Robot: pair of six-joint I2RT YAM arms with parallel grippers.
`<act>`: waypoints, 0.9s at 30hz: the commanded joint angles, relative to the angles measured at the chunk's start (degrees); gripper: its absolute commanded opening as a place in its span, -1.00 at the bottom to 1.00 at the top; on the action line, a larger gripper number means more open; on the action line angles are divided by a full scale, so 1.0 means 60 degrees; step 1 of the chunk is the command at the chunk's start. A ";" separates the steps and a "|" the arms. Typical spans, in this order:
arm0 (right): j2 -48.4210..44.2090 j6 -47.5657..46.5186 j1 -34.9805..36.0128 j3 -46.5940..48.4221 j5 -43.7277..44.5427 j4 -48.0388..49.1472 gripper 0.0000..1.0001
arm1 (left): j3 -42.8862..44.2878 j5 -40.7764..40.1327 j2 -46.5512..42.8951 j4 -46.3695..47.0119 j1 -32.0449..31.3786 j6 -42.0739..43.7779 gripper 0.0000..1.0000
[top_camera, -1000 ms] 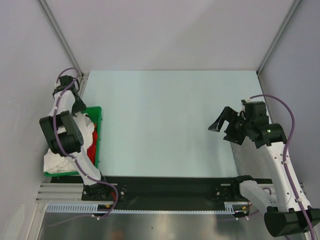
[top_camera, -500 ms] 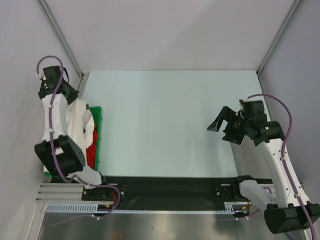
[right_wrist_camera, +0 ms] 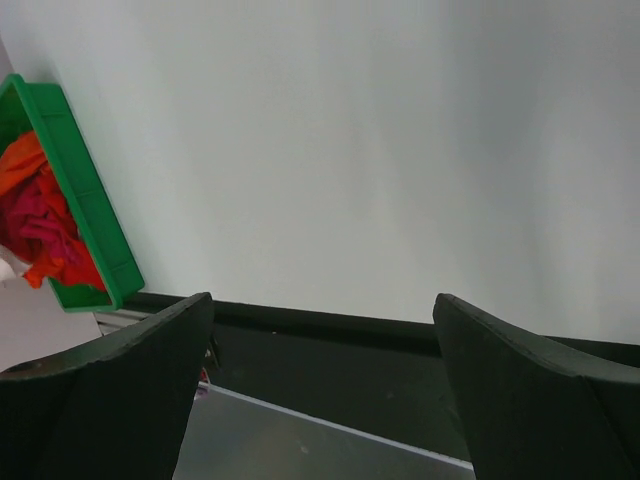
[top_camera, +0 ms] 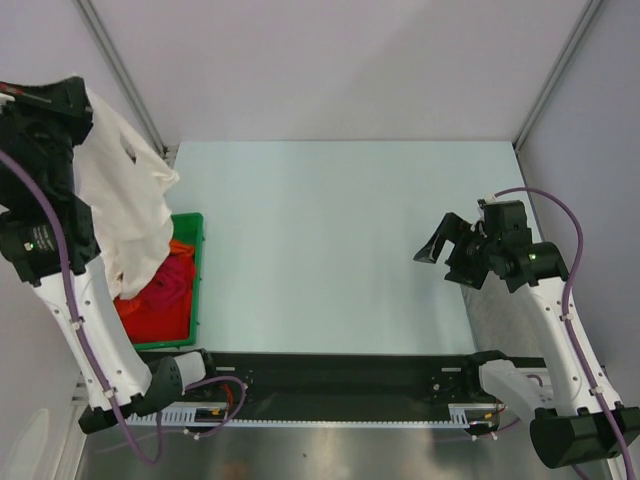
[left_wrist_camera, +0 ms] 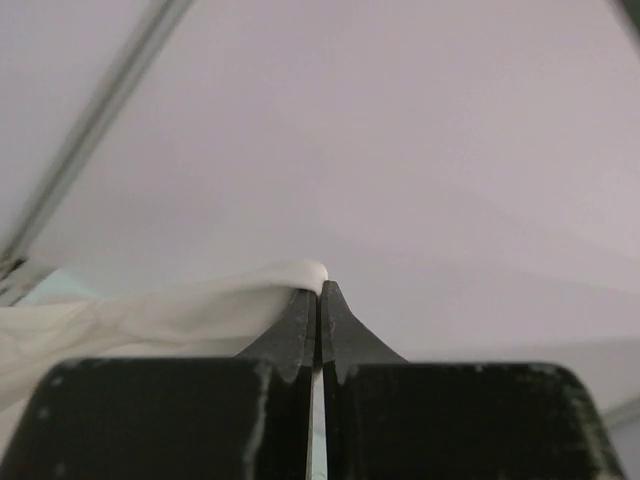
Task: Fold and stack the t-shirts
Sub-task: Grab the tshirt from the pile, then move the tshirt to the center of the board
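My left gripper (top_camera: 80,95) is raised high at the far left, shut on the white t-shirt (top_camera: 125,210), which hangs down from it over the green bin. In the left wrist view the jaws (left_wrist_camera: 320,290) are pinched together on a fold of white fabric (left_wrist_camera: 190,305). An orange t-shirt (top_camera: 150,318) and a dark red t-shirt (top_camera: 172,280) lie crumpled in the bin; they also show in the right wrist view, orange (right_wrist_camera: 20,165) and dark red (right_wrist_camera: 40,228). No grey t-shirt is in view. My right gripper (top_camera: 445,240) (right_wrist_camera: 322,300) is open and empty above the table's right side.
The green plastic bin (top_camera: 196,290) (right_wrist_camera: 88,225) stands at the left edge of the pale table (top_camera: 330,240). A black rail (top_camera: 340,375) runs along the near edge between the arm bases. Grey walls and metal posts enclose the back and sides.
My left arm has lifted up and to the left, pulling the white t-shirt out of the bin, uncovering the orange and dark red shirts. The right arm has barely moved.
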 commanded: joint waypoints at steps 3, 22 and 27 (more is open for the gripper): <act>0.0006 0.0466 0.0050 0.0067 0.0484 0.0163 0.99 | 0.1773 0.2165 0.0497 0.1979 -0.0676 -0.2098 -0.99; 0.0621 -0.1539 0.0035 0.0156 -0.2456 0.1171 0.99 | -0.7973 0.3402 -0.1653 0.0493 -0.5030 -0.0612 -0.75; 0.0914 -0.1350 0.0676 -0.0591 -0.3075 0.2415 0.93 | -1.0174 0.1364 -0.2474 -0.2248 -0.4721 0.1572 -0.11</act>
